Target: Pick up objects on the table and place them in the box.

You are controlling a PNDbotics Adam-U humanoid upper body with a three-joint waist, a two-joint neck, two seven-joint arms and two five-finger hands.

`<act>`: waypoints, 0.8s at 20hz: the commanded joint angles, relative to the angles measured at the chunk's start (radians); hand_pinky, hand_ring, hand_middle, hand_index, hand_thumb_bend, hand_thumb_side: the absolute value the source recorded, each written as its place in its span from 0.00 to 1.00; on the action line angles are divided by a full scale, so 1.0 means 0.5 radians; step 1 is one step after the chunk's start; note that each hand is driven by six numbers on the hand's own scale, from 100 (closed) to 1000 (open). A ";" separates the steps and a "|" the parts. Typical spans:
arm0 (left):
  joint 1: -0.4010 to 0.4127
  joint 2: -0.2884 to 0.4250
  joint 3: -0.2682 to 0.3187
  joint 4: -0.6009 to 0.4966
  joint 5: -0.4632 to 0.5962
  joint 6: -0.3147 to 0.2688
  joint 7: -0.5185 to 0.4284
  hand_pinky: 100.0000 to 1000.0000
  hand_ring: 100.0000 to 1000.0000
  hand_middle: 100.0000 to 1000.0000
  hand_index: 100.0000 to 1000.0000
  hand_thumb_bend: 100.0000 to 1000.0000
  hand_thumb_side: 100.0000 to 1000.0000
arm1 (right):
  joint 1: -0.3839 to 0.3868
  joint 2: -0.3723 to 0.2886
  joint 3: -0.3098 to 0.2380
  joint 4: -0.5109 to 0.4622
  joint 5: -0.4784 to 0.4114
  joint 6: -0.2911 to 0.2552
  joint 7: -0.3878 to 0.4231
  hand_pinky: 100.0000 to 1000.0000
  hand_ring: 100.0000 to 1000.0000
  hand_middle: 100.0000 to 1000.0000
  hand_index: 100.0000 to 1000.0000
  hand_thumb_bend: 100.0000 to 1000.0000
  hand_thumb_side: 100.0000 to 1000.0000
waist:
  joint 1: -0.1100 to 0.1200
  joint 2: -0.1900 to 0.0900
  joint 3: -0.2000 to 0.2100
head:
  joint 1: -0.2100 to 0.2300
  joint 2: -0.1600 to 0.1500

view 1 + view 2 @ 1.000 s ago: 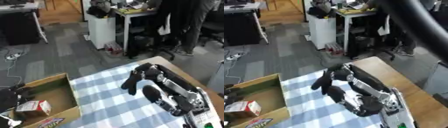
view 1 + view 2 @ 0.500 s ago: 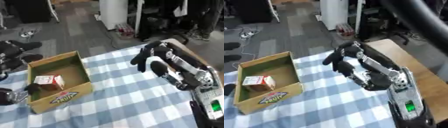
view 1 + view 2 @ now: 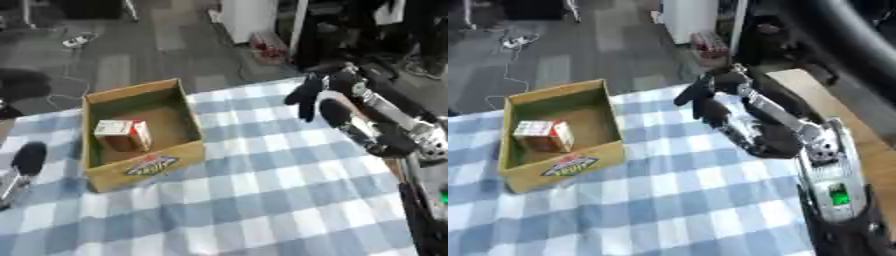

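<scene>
Right hand (image 3: 317, 96) empty, fingers relaxed, above checked cloth (image 3: 262, 200); carton (image 3: 122, 135) inside box (image 3: 144, 167).

Both eyes look steeply down from the head; both share the box (image 3: 140, 132) and checked table (image 3: 262, 200).

Robot arm, appearance
Right hand (image 3: 710, 102) black; forearm (image 3: 820, 150) silver-grey with black joints, small green light (image 3: 836, 196).
</scene>
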 commanded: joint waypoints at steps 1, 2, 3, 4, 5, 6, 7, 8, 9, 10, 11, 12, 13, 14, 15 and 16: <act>-0.009 -0.174 0.092 -0.033 0.191 0.031 0.065 0.39 0.52 0.64 0.77 0.05 1.00 | -0.006 -0.038 -0.014 -0.027 0.021 -0.257 0.181 0.37 0.35 0.40 0.70 0.00 1.00 | -0.004 -0.010 0.011 | 0.024 0.027; -0.002 -0.201 0.102 -0.033 0.229 0.030 0.073 0.39 0.51 0.64 0.76 0.05 1.00 | -0.004 -0.038 -0.015 -0.027 0.019 -0.268 0.155 0.37 0.35 0.40 0.70 0.00 1.00 | -0.006 -0.009 0.016 | 0.023 0.027; -0.002 -0.207 0.106 -0.033 0.262 0.007 0.088 0.38 0.50 0.62 0.75 0.05 1.00 | -0.002 -0.039 -0.018 -0.027 0.014 -0.282 0.120 0.36 0.34 0.39 0.67 0.00 1.00 | -0.007 -0.005 0.022 | 0.025 0.028; 0.001 -0.202 0.106 -0.033 0.288 -0.023 0.102 0.39 0.50 0.63 0.75 0.05 1.00 | -0.001 -0.042 -0.019 -0.027 0.012 -0.296 0.085 0.36 0.34 0.39 0.66 0.00 1.00 | -0.007 -0.002 0.027 | 0.025 0.028; 0.013 -0.197 0.102 -0.033 0.307 -0.054 0.109 0.38 0.50 0.62 0.75 0.05 1.00 | 0.000 -0.043 -0.021 -0.027 0.014 -0.308 0.054 0.36 0.34 0.39 0.66 0.00 1.00 | -0.007 0.000 0.031 | 0.025 0.028; 0.023 -0.195 0.097 -0.033 0.324 -0.076 0.112 0.38 0.50 0.62 0.75 0.05 1.00 | 0.001 -0.044 -0.022 -0.027 0.020 -0.317 0.029 0.36 0.34 0.39 0.65 0.00 1.00 | -0.008 0.002 0.034 | 0.025 0.028; 0.034 -0.190 0.089 -0.033 0.340 -0.097 0.110 0.38 0.50 0.62 0.75 0.05 1.00 | 0.002 -0.045 -0.021 -0.027 0.025 -0.324 0.008 0.36 0.34 0.39 0.65 0.00 1.00 | -0.008 0.003 0.035 | 0.030 0.028; 0.043 -0.187 0.085 -0.033 0.352 -0.115 0.108 0.38 0.50 0.62 0.75 0.05 1.00 | 0.003 -0.047 -0.020 -0.027 0.030 -0.330 -0.010 0.35 0.34 0.39 0.65 0.00 1.00 | -0.008 0.003 0.036 | 0.033 0.028; 0.060 -0.185 0.080 -0.033 0.366 -0.130 0.107 0.37 0.50 0.61 0.74 0.05 1.00 | 0.002 -0.046 -0.018 -0.027 0.035 -0.335 -0.025 0.35 0.33 0.38 0.64 0.00 1.00 | -0.008 0.003 0.035 | 0.041 0.028; 0.078 -0.186 0.078 -0.033 0.377 -0.144 0.106 0.37 0.50 0.61 0.74 0.04 1.00 | 0.000 -0.045 -0.015 -0.027 0.039 -0.340 -0.040 0.34 0.33 0.38 0.63 0.00 1.00 | -0.007 0.003 0.032 | 0.049 0.028; 0.112 -0.191 0.077 -0.033 0.383 -0.155 0.105 0.37 0.49 0.60 0.74 0.04 1.00 | -0.008 -0.040 -0.010 -0.027 0.040 -0.347 -0.059 0.34 0.33 0.38 0.61 0.00 1.00 | -0.004 0.004 0.027 | 0.063 0.028; 0.147 -0.194 0.075 -0.033 0.383 -0.165 0.103 0.37 0.49 0.60 0.74 0.04 1.00 | -0.016 -0.036 -0.004 -0.027 0.039 -0.355 -0.082 0.34 0.33 0.38 0.61 0.00 1.00 | -0.003 0.004 0.022 | 0.074 0.028; 0.170 -0.196 0.071 -0.033 0.381 -0.168 0.097 0.36 0.49 0.60 0.74 0.04 1.00 | -0.021 -0.031 0.006 -0.027 0.032 -0.365 -0.104 0.33 0.32 0.37 0.60 0.00 1.00 | -0.002 0.004 0.021 | 0.079 0.028; 0.180 -0.197 0.068 -0.033 0.380 -0.169 0.093 0.37 0.49 0.61 0.74 0.04 1.00 | -0.022 -0.028 0.013 -0.027 0.024 -0.375 -0.123 0.33 0.32 0.37 0.60 0.00 1.00 | -0.001 0.003 0.021 | 0.082 0.028; 0.183 -0.201 0.070 -0.033 0.379 -0.175 0.099 0.37 0.51 0.62 0.73 0.04 1.00 | -0.023 -0.027 0.016 -0.027 0.019 -0.382 -0.139 0.33 0.32 0.37 0.59 0.00 1.00 | 0.000 0.003 0.021 | 0.085 0.028; 0.186 -0.205 0.072 -0.033 0.380 -0.181 0.113 0.35 0.50 0.62 0.72 0.04 1.00 | -0.023 -0.027 0.017 -0.027 0.017 -0.388 -0.154 0.32 0.32 0.36 0.58 0.00 1.00 | 0.002 0.003 0.020 | 0.087 0.028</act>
